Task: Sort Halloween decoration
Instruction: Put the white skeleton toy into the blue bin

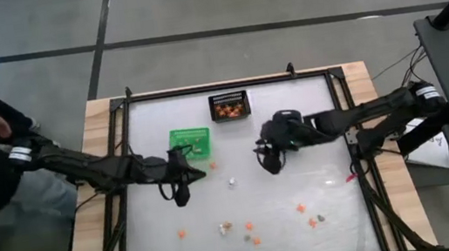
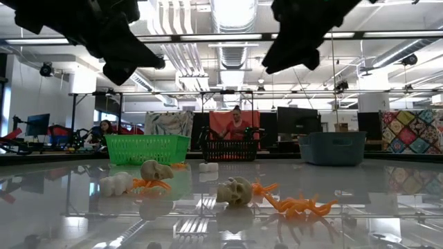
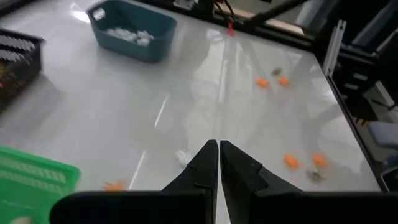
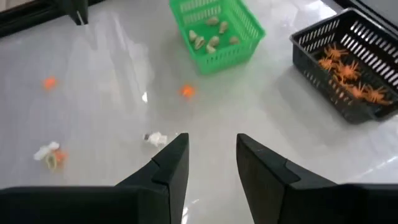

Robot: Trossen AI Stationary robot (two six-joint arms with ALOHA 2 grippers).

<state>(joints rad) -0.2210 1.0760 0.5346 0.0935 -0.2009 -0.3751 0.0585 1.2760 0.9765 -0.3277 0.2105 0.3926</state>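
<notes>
Halloween decoration point(image 4: 155, 139), a small white piece, lies on the tabletop point(image 4: 93, 62) just ahead of the right fingers point(image 4: 171, 158), parted and empty. Straddle it squarely before closing. Left fingers point(image 3: 208, 165) are clenched, empty.

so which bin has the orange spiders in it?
The black mesh bin, at the table's far edge in the high view. The green bin holds tan pieces, and the blue-grey bin holds white ones.
</notes>
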